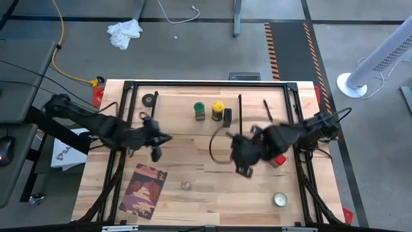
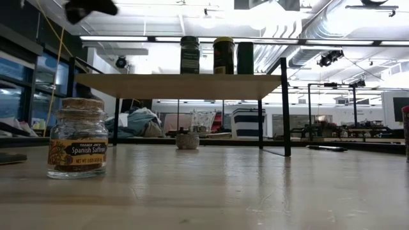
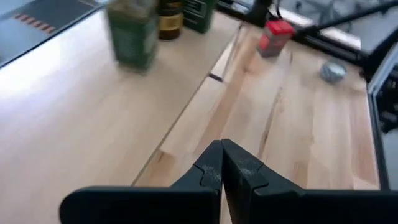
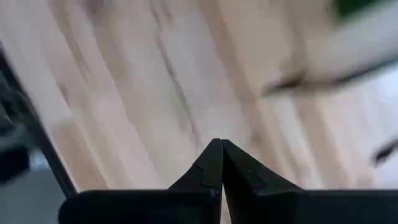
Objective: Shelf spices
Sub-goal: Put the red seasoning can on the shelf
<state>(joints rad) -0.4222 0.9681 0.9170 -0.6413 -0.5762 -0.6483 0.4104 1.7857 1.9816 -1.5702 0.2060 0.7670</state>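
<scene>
We are looking into a robotics lab, exposed ceiling ducts running overhead, cluttered workbenches standing behind, a yellow cable trailing over grey floor, hazard tape marking it.

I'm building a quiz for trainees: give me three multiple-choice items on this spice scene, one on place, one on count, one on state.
1. Where does the saffron jar stand?
A. On the shelf
B. On the table, off the shelf
C. In a gripper

2. How many containers stand on the shelf?
A. One
B. Three
C. Five

3. How is the left gripper?
A. Shut, empty
B. Wide open
C. Shut on a jar

Key: B, the low view shows it on the tabletop before the shelf; B, three stand in a row on the board; A, its fingertips meet with nothing between.
</scene>
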